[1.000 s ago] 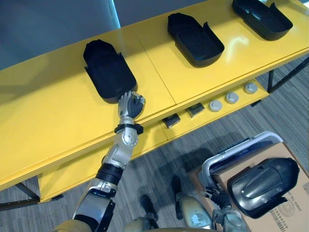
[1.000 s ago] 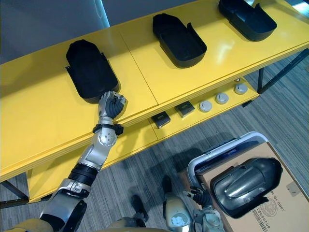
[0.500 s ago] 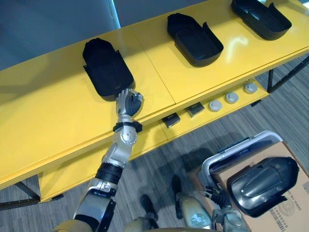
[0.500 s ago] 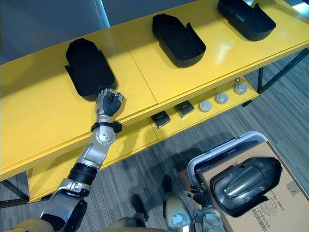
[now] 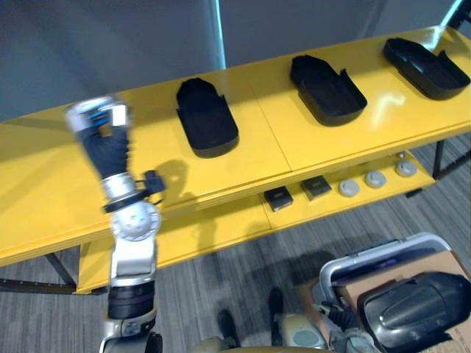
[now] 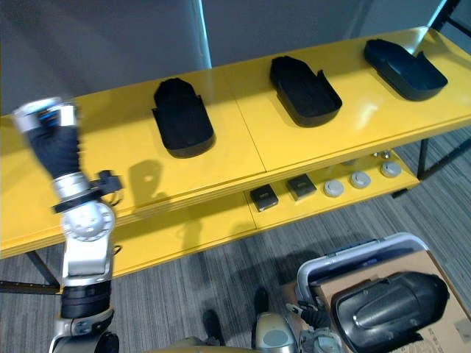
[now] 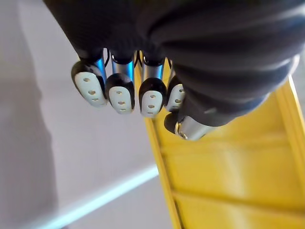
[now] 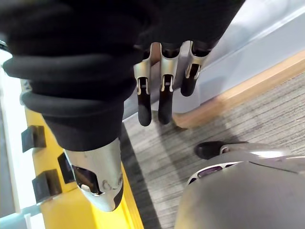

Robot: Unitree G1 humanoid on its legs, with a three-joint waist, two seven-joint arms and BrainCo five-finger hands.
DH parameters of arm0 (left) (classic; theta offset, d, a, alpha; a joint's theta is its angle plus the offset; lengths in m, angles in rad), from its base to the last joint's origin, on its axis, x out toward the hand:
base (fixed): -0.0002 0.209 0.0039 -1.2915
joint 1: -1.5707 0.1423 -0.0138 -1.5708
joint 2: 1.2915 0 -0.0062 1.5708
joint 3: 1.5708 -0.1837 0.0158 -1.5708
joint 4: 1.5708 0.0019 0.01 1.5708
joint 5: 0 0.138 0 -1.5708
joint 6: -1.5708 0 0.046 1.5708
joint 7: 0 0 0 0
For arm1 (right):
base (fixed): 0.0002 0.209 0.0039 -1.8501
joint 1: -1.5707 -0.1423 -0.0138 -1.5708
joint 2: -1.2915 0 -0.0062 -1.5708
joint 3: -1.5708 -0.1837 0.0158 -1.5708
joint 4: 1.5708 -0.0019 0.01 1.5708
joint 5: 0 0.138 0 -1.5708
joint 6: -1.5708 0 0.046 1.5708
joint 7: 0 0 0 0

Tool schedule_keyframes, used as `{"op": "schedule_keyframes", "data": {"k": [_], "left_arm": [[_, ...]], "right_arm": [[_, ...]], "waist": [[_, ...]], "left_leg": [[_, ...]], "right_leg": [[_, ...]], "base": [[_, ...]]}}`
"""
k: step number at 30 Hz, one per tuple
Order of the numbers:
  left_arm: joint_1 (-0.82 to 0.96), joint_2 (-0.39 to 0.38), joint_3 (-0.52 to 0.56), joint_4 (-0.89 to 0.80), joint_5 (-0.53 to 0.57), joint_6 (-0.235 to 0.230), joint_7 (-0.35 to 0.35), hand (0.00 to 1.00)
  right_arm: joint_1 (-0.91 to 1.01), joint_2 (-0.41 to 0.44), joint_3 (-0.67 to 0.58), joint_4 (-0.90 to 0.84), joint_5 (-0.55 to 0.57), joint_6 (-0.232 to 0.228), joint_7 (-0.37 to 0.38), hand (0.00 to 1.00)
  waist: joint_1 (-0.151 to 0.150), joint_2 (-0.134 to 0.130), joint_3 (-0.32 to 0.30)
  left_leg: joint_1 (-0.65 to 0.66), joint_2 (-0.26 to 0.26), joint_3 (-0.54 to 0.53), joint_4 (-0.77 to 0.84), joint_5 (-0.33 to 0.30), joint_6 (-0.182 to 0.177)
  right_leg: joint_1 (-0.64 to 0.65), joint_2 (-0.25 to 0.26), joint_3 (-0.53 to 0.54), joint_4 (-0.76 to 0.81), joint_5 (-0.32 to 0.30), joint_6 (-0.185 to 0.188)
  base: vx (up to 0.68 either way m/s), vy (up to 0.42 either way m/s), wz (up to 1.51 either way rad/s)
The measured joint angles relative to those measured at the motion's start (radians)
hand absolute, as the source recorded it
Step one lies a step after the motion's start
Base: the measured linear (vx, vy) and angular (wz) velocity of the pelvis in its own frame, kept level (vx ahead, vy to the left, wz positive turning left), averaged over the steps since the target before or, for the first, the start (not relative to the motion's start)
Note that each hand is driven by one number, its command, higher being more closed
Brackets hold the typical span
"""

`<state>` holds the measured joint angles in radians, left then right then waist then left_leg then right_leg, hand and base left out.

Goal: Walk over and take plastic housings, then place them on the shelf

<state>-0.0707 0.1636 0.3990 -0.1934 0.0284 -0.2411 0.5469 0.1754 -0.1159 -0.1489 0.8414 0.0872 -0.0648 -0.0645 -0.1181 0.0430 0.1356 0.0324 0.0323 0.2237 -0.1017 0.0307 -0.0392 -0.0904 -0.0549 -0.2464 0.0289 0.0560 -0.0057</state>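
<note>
Three plastic housings (image 5: 207, 118) lie along top of yellow shelf (image 5: 309, 140), well apart. Fourth housing (image 5: 416, 309) sits dome-up on cardboard box (image 6: 459, 323) below shelf front.
Left hand (image 5: 109, 143) is above shelf's left end, fingers curled, empty.
Right hand (image 8: 162, 95) is low beside box, fingers hanging straight, empty.
Housing likely light, rigid, glossy-slick: grip rim wall, not dome.
</note>
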Motion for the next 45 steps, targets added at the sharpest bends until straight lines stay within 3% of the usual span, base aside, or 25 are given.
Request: {"op": "schedule_keyframes", "data": {"k": [1, 2, 10, 16, 27, 32, 36, 39, 42, 44, 45], "left_arm": [[0.047, -0.004, 0.025, 0.035, -0.027, 0.001, 0.0, 1.0], [0.117, -0.004, 0.043, 0.111, -0.059, 0.016, -0.012, 0.0], [0.31, -0.047, 0.058, 0.614, -0.055, 0.166, -0.183, 0.0], [0.335, -0.106, -0.045, 0.855, -0.038, 0.195, -0.281, 0.0], [0.288, -0.109, -0.241, 0.924, 0.036, 0.192, -0.33, 0.0], [0.267, -0.104, -0.276, 0.93, 0.064, 0.192, -0.33, 0.0], [0.237, -0.103, -0.277, 0.929, 0.064, 0.191, -0.328, 0.0], [0.201, -0.104, -0.28, 0.927, 0.062, 0.187, -0.324, 0.0], [0.159, -0.101, -0.288, 0.906, 0.062, 0.184, -0.323, 0.0], [0.16, -0.091, -0.289, 0.891, 0.063, 0.176, -0.317, 0.0], [0.16, -0.088, -0.292, 0.891, 0.064, 0.177, -0.316, 0.0]], "right_arm": [[0.004, 0.0, -0.002, 0.0, -0.001, 0.001, 0.0, 0.0], [0.008, 0.0, -0.003, -0.003, -0.002, 0.002, 0.0, 0.0], [-0.012, 0.025, 0.011, -0.044, -0.031, 0.004, 0.006, 0.0], [-0.025, 0.031, 0.011, -0.043, -0.04, 0.004, 0.003, 0.0], [-0.03, 0.03, 0.006, -0.042, -0.041, 0.004, 0.001, 0.0], [-0.043, 0.03, 0.007, -0.043, -0.041, 0.004, 0.0, 0.0], [-0.107, 0.018, 0.036, -0.043, -0.059, 0.004, -0.009, 0.0], [-0.145, 0.013, 0.049, -0.043, -0.079, 0.004, -0.022, 0.0], [-0.149, 0.022, 0.047, -0.044, -0.096, 0.005, -0.025, 0.0], [-0.162, 0.05, 0.051, -0.065, -0.109, 0.006, -0.026, 0.0], [-0.164, 0.054, 0.055, -0.074, -0.112, 0.006, -0.027, 0.0]], "waist": [[0.007, -0.001, -0.009], [0.023, -0.002, -0.012], [0.052, -0.034, -0.041], [0.052, -0.035, -0.041], [0.039, -0.026, -0.045], [0.037, -0.017, -0.045], [0.049, -0.007, -0.032], [0.047, 0.006, -0.013], [0.05, -0.018, 0.01], [0.058, -0.051, 0.037], [0.059, -0.055, 0.042]], "left_leg": [[-0.001, 0.0, -0.006, 0.0, 0.0, 0.0], [0.002, 0.0, -0.013, 0.0, 0.007, 0.009], [0.021, 0.003, -0.016, 0.0, 0.002, 0.009], [0.037, 0.006, 0.025, 0.0, -0.005, 0.011], [0.058, 0.016, 0.062, 0.005, -0.029, -0.007], [0.028, 0.033, 0.081, 0.133, -0.104, -0.013], [-0.054, 0.028, -0.037, 0.291, -0.156, -0.019], [-0.048, 0.026, -0.083, 0.297, -0.197, -0.023], [-0.048, 0.016, -0.057, 0.295, -0.215, -0.001], [-0.064, 0.01, 0.024, 0.312, -0.224, 0.014], [-0.075, 0.01, 0.048, 0.325, -0.23, 0.025]], "right_leg": [[0.001, 0.0, -0.004, 0.0, -0.001, -0.001], [0.015, -0.001, -0.014, -0.003, -0.001, 0.0], [0.051, 0.0, -0.026, -0.015, -0.015, 0.013], [0.051, 0.005, 0.009, -0.015, -0.019, 0.008], [0.047, 0.021, 0.048, -0.005, -0.034, 0.015], [0.005, 0.015, 0.08, 0.097, -0.091, 0.006], [-0.06, 0.01, 0.154, 0.15, -0.099, 0.008], [-0.08, 0.021, 0.191, 0.166, -0.094, 0.016], [-0.098, 0.022, 0.231, 0.156, -0.065, 0.034], [-0.116, 0.03, 0.314, 0.096, 0.004, 0.055], [-0.12, 0.033, 0.329, 0.067, 0.032, 0.064]], "base": [[0.02, -0.013, 0.18], [0.02, -0.013, 0.22], [0.0, -0.001, 0.08], [0.0, 0.0, -0.17], [0.05, -0.015, -0.12], [0.11, -0.018, -0.19], [0.06, -0.008, -0.49], [-0.01, 0.067, -0.41], [-0.07, 0.102, -0.42], [-0.15, 0.127, -1.01], [-0.2, 0.122, -1.24]]}}
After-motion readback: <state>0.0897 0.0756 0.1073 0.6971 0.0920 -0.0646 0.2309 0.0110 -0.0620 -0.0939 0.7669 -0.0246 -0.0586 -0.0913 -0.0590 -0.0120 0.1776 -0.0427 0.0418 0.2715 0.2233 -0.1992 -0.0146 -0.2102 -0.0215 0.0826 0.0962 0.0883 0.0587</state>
